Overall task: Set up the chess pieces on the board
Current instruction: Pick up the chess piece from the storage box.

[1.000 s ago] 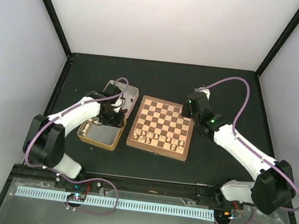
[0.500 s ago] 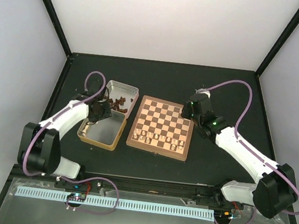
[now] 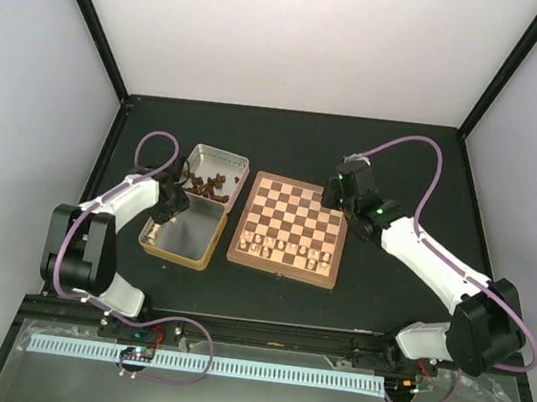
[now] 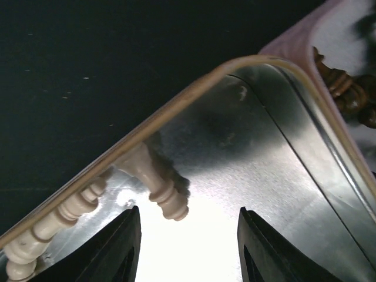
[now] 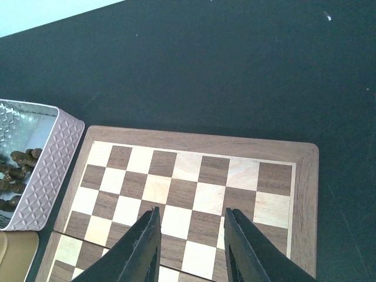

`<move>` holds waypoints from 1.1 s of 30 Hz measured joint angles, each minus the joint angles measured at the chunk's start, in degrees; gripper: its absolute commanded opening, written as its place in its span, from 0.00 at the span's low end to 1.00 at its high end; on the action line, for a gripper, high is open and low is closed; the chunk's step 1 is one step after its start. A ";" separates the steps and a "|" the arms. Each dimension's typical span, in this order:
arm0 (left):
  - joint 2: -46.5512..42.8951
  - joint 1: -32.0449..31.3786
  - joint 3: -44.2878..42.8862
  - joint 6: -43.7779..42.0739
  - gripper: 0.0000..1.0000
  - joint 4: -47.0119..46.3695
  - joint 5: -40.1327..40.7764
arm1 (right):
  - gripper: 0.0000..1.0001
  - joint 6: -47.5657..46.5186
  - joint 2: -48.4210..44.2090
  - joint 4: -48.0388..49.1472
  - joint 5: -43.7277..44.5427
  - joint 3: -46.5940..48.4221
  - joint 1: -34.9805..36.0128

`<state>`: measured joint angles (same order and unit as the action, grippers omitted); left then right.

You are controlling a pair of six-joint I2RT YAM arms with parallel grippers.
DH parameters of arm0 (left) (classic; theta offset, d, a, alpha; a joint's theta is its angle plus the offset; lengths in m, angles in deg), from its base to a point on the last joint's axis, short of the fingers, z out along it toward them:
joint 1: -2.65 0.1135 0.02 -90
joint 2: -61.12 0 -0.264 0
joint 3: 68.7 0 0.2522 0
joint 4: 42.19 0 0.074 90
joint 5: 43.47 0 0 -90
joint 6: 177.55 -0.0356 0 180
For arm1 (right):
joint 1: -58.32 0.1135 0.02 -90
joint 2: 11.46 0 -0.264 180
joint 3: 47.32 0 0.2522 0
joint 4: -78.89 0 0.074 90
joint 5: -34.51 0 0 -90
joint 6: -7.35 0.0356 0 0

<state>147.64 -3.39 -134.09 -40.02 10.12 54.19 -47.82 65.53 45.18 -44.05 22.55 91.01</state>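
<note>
Half-open and empty, the left claw [image 4: 188, 212] hangs over the silver tin tray [image 4: 276, 188] with pale cream wooden chess pieces [image 4: 163, 191] lying just ahead against its wall, where closing jaws could strike metal or flick 1 away; the right claw [image 5: 191, 211], parted and empty, hovers over the chequered wooden board [image 5: 194, 170].

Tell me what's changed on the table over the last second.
The left hand swung left, off the far silver metal tray to the left edge of the near gold-sided metal tray, uncovering the far tray's dark brown wooden chess pieces. It took hold of nothing. The right hand barely moved above the far right of the wooden chessboard; the cream pieces on its near rows stayed put.
</note>
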 measured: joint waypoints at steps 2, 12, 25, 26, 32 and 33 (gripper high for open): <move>0.13 0.07 -0.07 0.74 0.45 0.74 1.18 | 0.32 -0.28 0.35 0.04 -0.07 0.02 0.00; 4.85 0.96 -0.87 1.84 0.35 0.68 1.77 | 0.31 -1.62 3.17 0.33 -1.16 0.42 -0.37; 6.16 1.16 -0.94 2.38 0.31 0.37 2.03 | 0.31 -1.75 2.99 0.72 -1.57 0.42 -0.63; 6.25 1.16 -0.92 2.36 0.32 0.31 2.03 | 0.31 -1.75 2.93 0.72 -1.57 0.42 -0.63; 7.96 1.22 -0.92 2.25 0.33 -0.39 2.21 | 0.31 -1.73 2.34 0.70 -1.64 0.42 -0.63; 8.00 1.22 -0.94 2.25 0.33 -0.52 2.34 | 0.31 -1.73 2.21 0.72 -1.68 0.42 -0.63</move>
<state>155.64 -2.17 -135.03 -37.77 9.59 56.53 -49.55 67.74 45.90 -45.73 22.97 90.37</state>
